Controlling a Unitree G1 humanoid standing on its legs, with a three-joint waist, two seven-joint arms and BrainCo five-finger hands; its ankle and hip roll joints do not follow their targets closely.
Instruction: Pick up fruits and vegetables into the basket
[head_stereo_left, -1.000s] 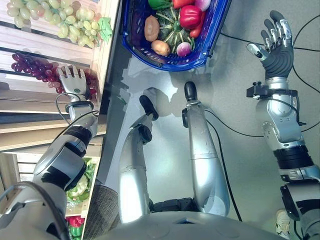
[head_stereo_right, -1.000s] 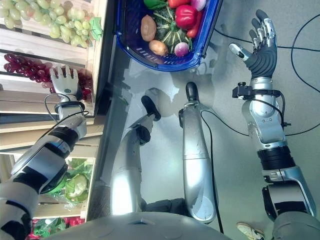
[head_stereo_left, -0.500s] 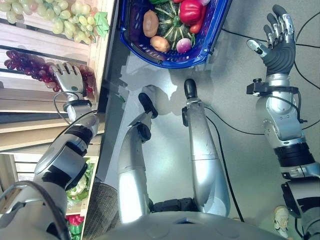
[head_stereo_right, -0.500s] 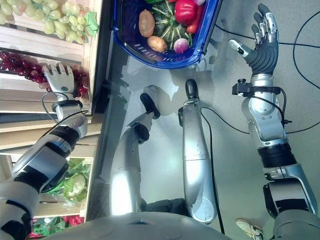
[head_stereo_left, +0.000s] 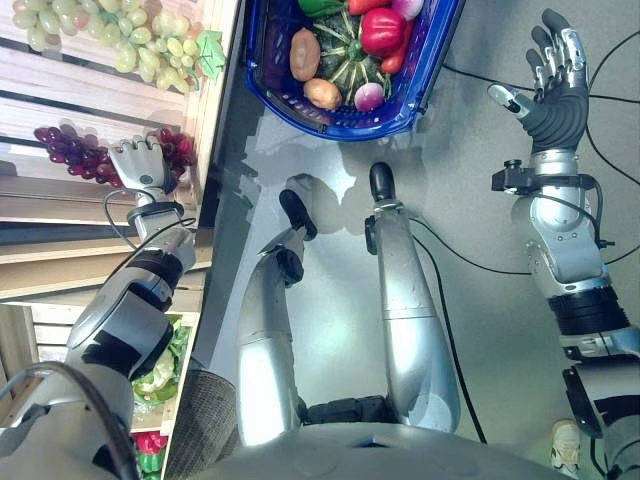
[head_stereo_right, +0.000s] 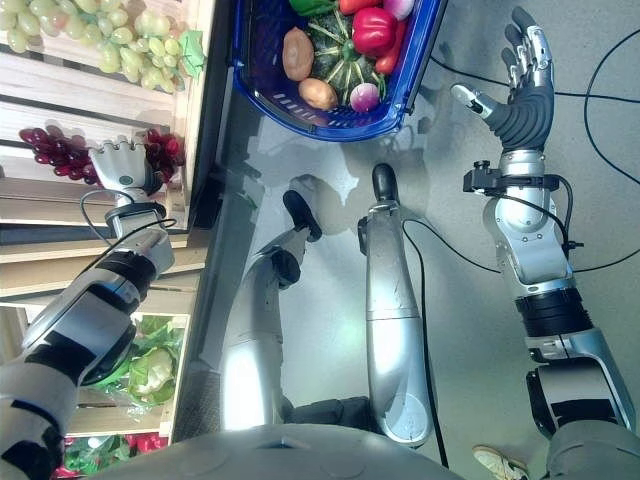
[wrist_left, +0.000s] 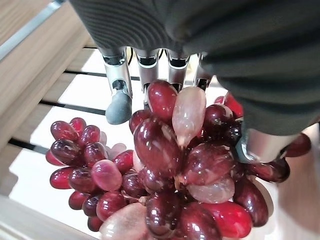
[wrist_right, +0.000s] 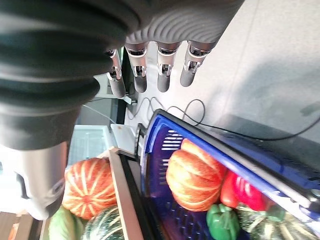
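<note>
One left hand (wrist_left: 150, 65) curls fingers and thumb round the red grapes (wrist_left: 170, 170) on the shelf (head_stereo_left: 60, 205); right hand (head_stereo_left: 555, 85) spread, beside the basket (head_stereo_left: 425, 80).

Left hand (head_stereo_right: 122, 163) on red grapes (head_stereo_right: 60, 150) on shelf; right hand (head_stereo_right: 520, 85) raised, fingers spread, beside blue basket (head_stereo_right: 410, 85)

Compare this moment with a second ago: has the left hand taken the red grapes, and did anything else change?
The left hand lies on the red grapes, thumb and fingers around the bunch. The bunch sits a bit differently under the hand than before, but a lift is not evident. The right hand stays open, raised beside the basket, whose load is unchanged. The green grapes stay on the shelf.
</note>
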